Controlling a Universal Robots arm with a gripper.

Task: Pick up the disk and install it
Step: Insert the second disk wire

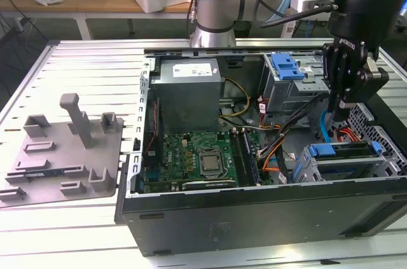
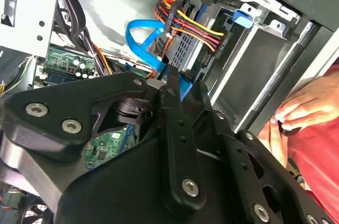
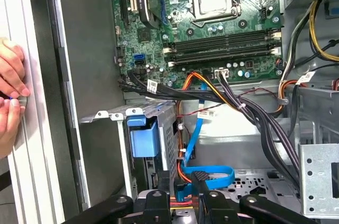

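My black gripper (image 1: pixel 338 115) hangs inside the open computer case (image 1: pixel 254 218), at the exterior view's right, above the lower drive cage (image 1: pixel 346 164). Its fingers stand slightly apart with nothing between them in both wrist views, gripper (image 2: pixel 170 82) and gripper (image 3: pixel 198 177). A blue carrier frame (image 1: pixel 337 151) sits in that cage, and its blue tab (image 3: pixel 143 138) shows at the cage's end. The disk itself is hidden; no labelled metal face shows. Just below the fingertips run a blue flat cable (image 3: pixel 212 173) and a bundle of coloured power wires (image 2: pixel 190 25).
The motherboard (image 1: pixel 197 161), power supply (image 1: pixel 189 91) and an upper bay with a blue caddy (image 1: pixel 286 65) share the case. Cables cross the middle. A grey fixture plate (image 1: pixel 63 154) lies outside on the table. A person's hands (image 3: pixel 10 97) are at the table's edge.
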